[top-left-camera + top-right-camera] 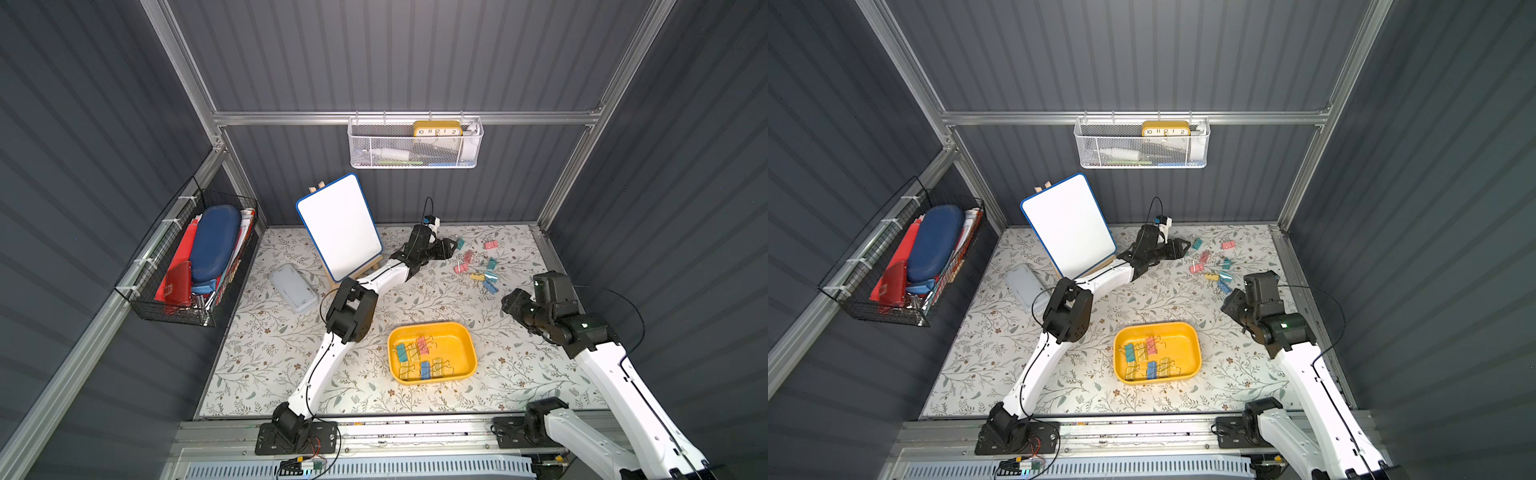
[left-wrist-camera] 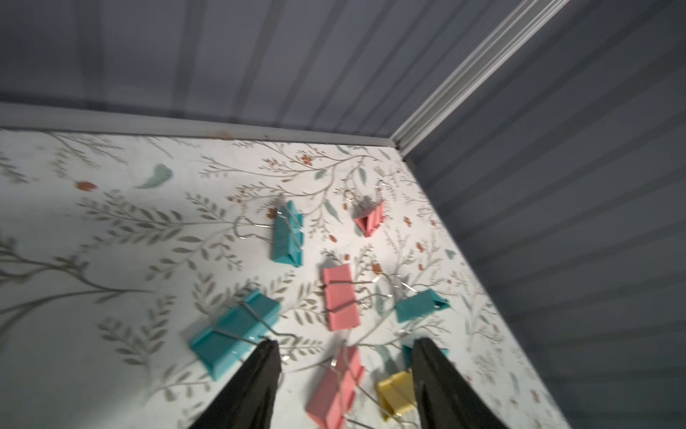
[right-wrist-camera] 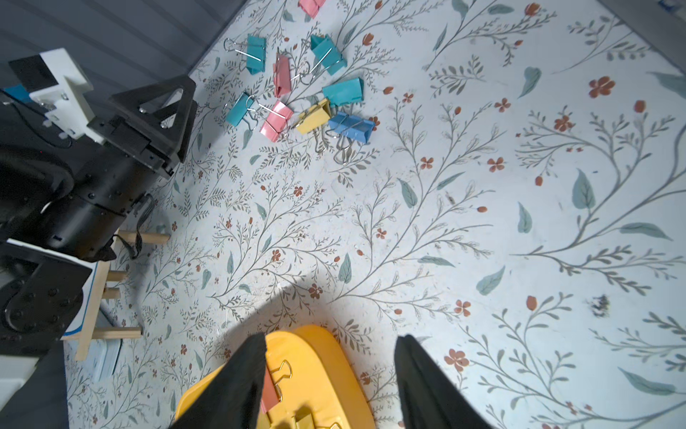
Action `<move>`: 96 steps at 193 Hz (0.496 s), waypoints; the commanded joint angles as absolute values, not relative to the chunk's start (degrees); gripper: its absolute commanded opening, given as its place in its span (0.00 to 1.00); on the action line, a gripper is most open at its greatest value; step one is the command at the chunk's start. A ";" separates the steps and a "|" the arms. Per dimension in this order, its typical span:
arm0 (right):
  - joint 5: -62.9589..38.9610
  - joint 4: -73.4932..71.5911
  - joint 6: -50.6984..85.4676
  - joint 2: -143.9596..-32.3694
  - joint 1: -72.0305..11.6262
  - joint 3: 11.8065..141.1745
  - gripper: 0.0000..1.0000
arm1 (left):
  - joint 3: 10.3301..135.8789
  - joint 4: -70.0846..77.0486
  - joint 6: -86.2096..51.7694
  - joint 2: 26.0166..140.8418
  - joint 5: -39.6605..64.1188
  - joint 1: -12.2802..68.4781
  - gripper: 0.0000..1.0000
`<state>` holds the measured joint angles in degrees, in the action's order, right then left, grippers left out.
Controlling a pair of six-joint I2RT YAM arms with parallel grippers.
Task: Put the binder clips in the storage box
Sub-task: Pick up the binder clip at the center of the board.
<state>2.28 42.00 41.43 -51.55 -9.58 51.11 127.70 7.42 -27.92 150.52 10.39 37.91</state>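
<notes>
Yellow tray: smooth plastic, rounded corners, front middle of the floral mat; several clips lie inside.
Loose clips: teal, pink, yellow and blue with wire loops, scattered at the far right.
Left gripper: jaws apart, empty, over loose clips.
Right gripper: jaws apart, empty, above the tray's edge.
Around: whiteboard on a wooden easel, between a grey lidded box and the loose clips.
</notes>
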 commanded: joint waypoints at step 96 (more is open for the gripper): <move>-0.89 41.66 39.54 -49.66 -9.36 49.84 0.60 | 137.84 3.17 13.77 158.82 -4.48 41.66 0.65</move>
<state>0.01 41.50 40.49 -49.74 -9.56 50.22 136.09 2.98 6.72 156.16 -1.85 41.30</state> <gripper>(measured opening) 0.601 0.657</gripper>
